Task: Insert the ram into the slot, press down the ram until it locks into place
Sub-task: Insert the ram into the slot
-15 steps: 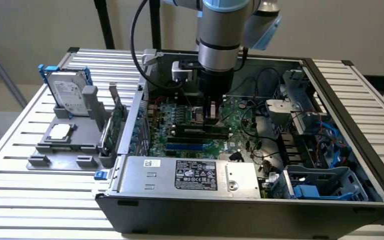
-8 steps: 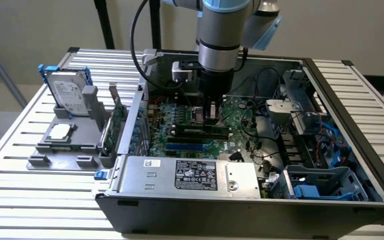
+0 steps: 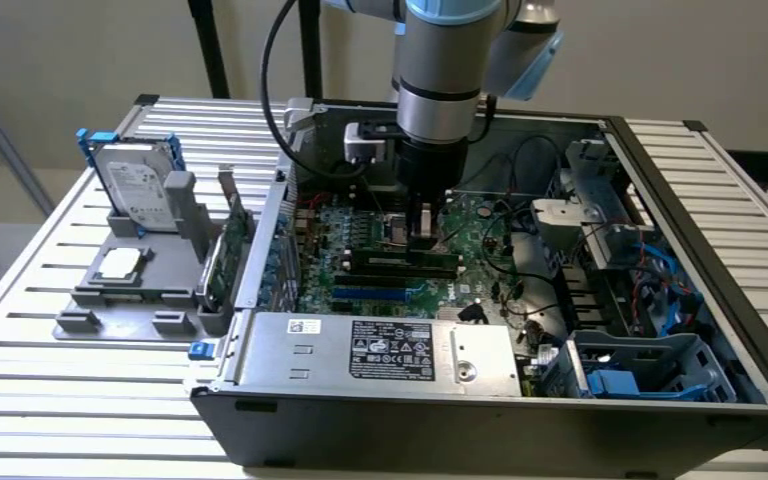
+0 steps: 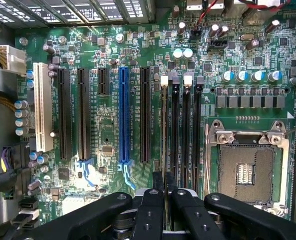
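Pressure should run straight down the ram (image 4: 163,125), standing on edge in the slot (image 4: 163,81) farthest from the processor socket (image 4: 247,172). The gripper (image 4: 164,182) is clamped on its top edge; any tilt could leave one end unlatched.

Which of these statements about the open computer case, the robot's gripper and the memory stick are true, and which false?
1. The gripper is down inside the open black computer case. True.
2. The long blue expansion slot holds the thin green ram. False: it is empty; the ram stands edge-on in a long black slot.
3. No cooler covers the square silver processor socket. True.
4. The silver hard drive sits inside the case. False: it stands in a grey holder outside it.
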You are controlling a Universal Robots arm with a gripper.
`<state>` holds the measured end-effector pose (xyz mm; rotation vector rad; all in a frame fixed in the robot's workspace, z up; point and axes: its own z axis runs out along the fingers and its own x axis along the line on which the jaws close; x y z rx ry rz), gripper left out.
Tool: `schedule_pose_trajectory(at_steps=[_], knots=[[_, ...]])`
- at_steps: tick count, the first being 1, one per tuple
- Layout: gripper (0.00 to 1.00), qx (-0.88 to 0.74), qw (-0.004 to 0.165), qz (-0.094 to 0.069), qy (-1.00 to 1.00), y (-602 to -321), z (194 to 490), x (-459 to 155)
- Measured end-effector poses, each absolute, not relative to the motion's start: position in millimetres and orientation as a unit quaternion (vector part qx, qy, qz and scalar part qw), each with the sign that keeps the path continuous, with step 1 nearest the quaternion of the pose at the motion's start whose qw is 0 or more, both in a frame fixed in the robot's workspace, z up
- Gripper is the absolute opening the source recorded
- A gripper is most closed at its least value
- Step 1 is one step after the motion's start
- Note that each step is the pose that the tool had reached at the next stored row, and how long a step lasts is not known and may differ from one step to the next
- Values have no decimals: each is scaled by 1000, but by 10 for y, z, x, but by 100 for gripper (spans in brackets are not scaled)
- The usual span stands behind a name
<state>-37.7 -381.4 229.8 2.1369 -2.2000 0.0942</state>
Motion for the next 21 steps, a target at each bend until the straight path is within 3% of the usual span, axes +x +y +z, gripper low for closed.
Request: schedule_pose_trajectory(at_steps=[21], knots=[[13,693,37,31,-719,-3814,2267,-378]])
